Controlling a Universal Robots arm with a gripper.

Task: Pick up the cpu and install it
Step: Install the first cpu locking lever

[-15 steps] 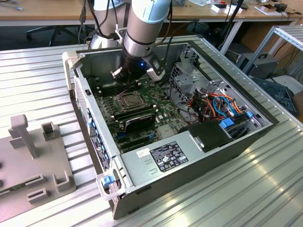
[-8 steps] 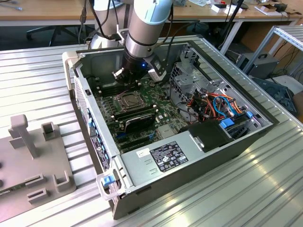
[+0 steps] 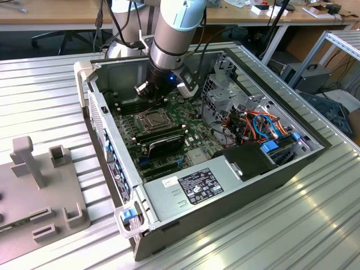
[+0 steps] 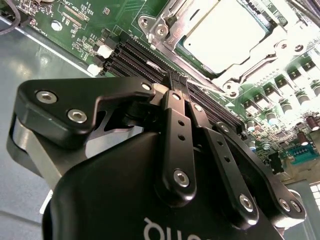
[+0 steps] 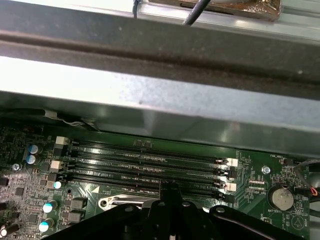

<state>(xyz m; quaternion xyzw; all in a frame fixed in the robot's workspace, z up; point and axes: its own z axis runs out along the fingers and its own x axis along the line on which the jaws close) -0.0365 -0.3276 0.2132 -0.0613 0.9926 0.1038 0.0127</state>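
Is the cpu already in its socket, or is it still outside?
In. The silvery cpu lies flat inside the socket's metal frame on the motherboard; the shut claw holds nothing.

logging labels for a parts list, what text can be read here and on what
Sticker on the power supply: print too small to read.
Motherboard: tiny white markings, too blurred to read.
Gripper body, second wrist view: white lettering cut off at the picture's edge, not readable.
No text can be quoted with confidence.
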